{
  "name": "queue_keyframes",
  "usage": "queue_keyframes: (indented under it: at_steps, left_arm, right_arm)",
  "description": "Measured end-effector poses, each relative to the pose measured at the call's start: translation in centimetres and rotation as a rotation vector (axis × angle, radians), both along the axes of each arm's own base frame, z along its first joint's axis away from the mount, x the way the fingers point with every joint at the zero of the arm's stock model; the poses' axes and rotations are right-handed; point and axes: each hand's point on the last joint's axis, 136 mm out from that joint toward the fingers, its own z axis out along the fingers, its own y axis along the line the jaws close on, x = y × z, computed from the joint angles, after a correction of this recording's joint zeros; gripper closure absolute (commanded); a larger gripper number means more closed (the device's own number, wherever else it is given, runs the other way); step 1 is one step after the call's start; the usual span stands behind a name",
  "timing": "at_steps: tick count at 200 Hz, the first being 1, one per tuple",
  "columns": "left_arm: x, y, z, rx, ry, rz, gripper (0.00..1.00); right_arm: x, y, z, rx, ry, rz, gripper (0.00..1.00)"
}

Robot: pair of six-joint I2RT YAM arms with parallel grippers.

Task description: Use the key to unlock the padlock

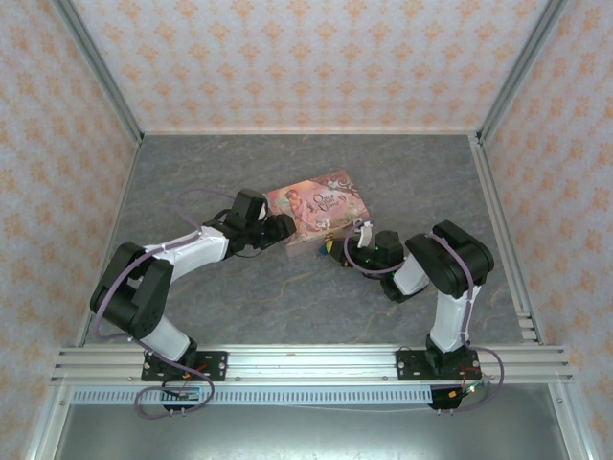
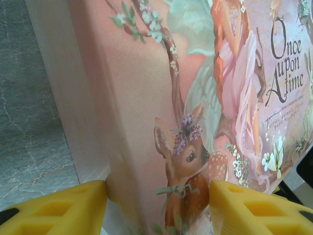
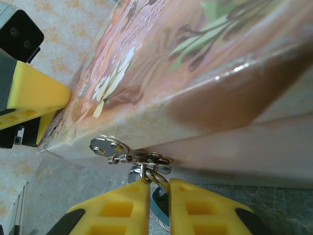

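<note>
- Pinching the blue padlock (image 3: 159,209) between the yellow fingers (image 3: 117,208) of the right gripper (image 3: 160,186), nearly closed around it.
- Hanging by a metal ring (image 3: 152,172) from the hasp (image 3: 108,146) on the pink tin (image 3: 195,73), on its near side, just above the grey table (image 3: 274,205).
- Resting against the tin's left end with the left gripper (image 2: 157,191), half spread, one finger on each side of the lid's edge.

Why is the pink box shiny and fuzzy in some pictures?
Right wrist view: the tin is too close, so it blurs, with white glare along its edge; left wrist view: its deer and lettering look sharp; top external view: even light, soft shadows.
</note>
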Motion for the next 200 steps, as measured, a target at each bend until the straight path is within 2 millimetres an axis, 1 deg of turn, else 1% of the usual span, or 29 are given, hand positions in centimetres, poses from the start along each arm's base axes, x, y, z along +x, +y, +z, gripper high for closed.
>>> queue_keyframes:
  at_steps: [62, 157, 200]
  left_arm:
    - [0.0, 0.0, 0.0, 0.001, 0.0, 0.0, 0.43]
    - [0.0, 0.1, 0.0, 0.003, -0.001, 0.002, 0.43]
    - [0.0, 0.1, 0.0, 0.003, -0.001, 0.002, 0.43]
  right_arm:
    - [0.1, -0.3, -0.2, -0.005, 0.002, -0.019, 0.99]
    - [0.0, -0.7, -0.2, 0.004, 0.014, -0.047, 1.0]
    - [0.2, -1.2, -0.2, 0.014, 0.035, -0.086, 1.0]
